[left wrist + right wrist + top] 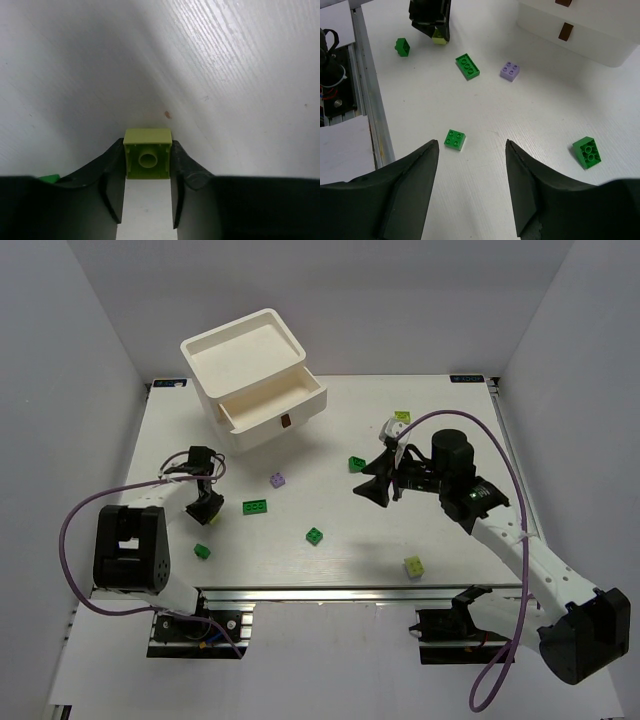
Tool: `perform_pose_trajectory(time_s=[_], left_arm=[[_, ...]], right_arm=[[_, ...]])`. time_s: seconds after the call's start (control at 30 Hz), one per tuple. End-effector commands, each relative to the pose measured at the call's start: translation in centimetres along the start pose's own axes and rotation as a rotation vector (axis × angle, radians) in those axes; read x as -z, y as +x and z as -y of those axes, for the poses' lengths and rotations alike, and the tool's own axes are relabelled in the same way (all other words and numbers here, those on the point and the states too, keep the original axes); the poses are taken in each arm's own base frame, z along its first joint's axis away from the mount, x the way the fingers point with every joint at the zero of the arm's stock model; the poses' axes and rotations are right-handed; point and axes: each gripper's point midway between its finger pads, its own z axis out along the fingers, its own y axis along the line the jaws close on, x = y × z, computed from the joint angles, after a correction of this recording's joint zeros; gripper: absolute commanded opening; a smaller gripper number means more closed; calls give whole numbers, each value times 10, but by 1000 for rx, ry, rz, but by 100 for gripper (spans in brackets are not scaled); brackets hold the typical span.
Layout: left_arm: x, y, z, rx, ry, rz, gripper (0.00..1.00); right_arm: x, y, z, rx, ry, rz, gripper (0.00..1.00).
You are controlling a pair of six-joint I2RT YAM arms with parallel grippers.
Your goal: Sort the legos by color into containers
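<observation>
Left claw [147,146] pinches a yellow-green brick [147,161] close to the counter [225,75]. Right claw [472,150] stands spread and empty above the counter, a green brick [455,139] ahead of it. Near the white drawer unit [245,358], one drawer [268,412] pulled out, lies a purple brick [510,71].

The white drawer unit [243,350] stands at the far left of the surface [350,570]. One drawer [268,412] is pulled out, its brown handle [285,422] facing the arms.

The left gripper [205,506] points down at the surface, near a long dark green brick [255,507]. A purple brick [278,480] lies between that brick and the drawer.

The right gripper [372,480] has its jaws apart, just beside a dark green square brick [356,464].

The other legos are well apart:
- a green brick [314,536]
- a small green brick [202,552]
- a pale yellow-green brick [413,566]
- a far yellow-green brick [402,417]
</observation>
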Motion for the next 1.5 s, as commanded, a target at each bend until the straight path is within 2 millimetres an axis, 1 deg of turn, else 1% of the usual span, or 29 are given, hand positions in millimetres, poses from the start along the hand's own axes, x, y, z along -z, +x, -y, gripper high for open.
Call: perform_pose_trajectory(time_s=[0.0,0.07,0.13,0.27,0.33,0.43,0.47,0.53,0.57,0.6,0.63,0.67,0.7,0.73,0.77,0.8,0.83,0.9,0.93,0.97,1.03,1.07,1.13,1.17,1.2,1.23,1.27,1.37,1.47], left_arm=[[14,-14,14,18,75,34,28],[29,-19,19,23,130,48,11],[45,-25,22,5,168,76,0],[104,-45,33,-90,355,168,0],[152,-60,43,-126,531,264,0],[231,-83,70,-170,841,426,0],[244,-86,76,-192,888,446,0],[254,-75,106,-276,1012,364,0],[272,-82,121,-303,1074,375,0],[278,-73,135,-351,1134,322,0],[261,-73,152,-363,1116,271,0],[276,-80,165,-377,1157,288,0],[279,-79,175,-391,1175,283,0],[269,-82,187,-395,1161,267,0],[269,-81,194,-411,1162,269,0],[284,-89,203,-414,1181,297,0],[271,-90,211,-420,1148,281,0],[280,-94,224,-434,1153,299,2],[276,-95,227,-437,1137,292,3],[265,-93,233,-445,1111,286,9],[265,-95,238,-450,1098,292,23],[257,-94,242,-452,1072,289,36],[257,-98,244,-449,1057,302,50],[254,-95,247,-452,1046,299,57],[254,-96,247,-455,1041,301,63],[257,-99,248,-453,1040,309,66],[258,-101,248,-456,1036,315,69],[267,-108,249,-453,1038,342,71],[284,-115,245,-451,1052,373,69]], right_arm=[[1,0,-3,-7,-29,10,61],[1,2,-2,-15,-29,5,61],[1,3,0,-21,-30,3,60],[1,5,0,-26,-32,-2,57],[1,5,1,-26,-28,-5,52],[0,6,3,-26,-20,-12,28],[0,8,6,-23,-10,-16,14],[-1,9,9,-21,5,-22,7],[-1,11,11,-22,11,-26,6],[-1,11,13,-18,23,-30,6],[-1,12,14,-16,26,-32,6],[-1,13,15,-16,32,-35,7],[-1,14,17,-12,42,-37,7],[0,14,19,-8,48,-38,8],[-1,16,20,-10,52,-43,8],[0,15,20,-7,53,-42,8],[0,17,21,-6,56,-45,9],[0,17,22,-6,57,-46,10],[-1,18,22,-3,55,-48,10],[-1,18,23,-6,57,-50,11],[-1,20,23,-8,55,-56,14],[-1,20,24,-4,56,-55,21],[-1,22,25,-6,59,-63,34],[-1,24,26,-3,56,-67,47],[-2,25,26,-2,52,-72,54],[-2,26,25,-1,46,-77,64],[-2,26,24,14,32,-79,69],[-1,31,24,28,10,-94,77],[1,36,26,40,5,-118,78]])
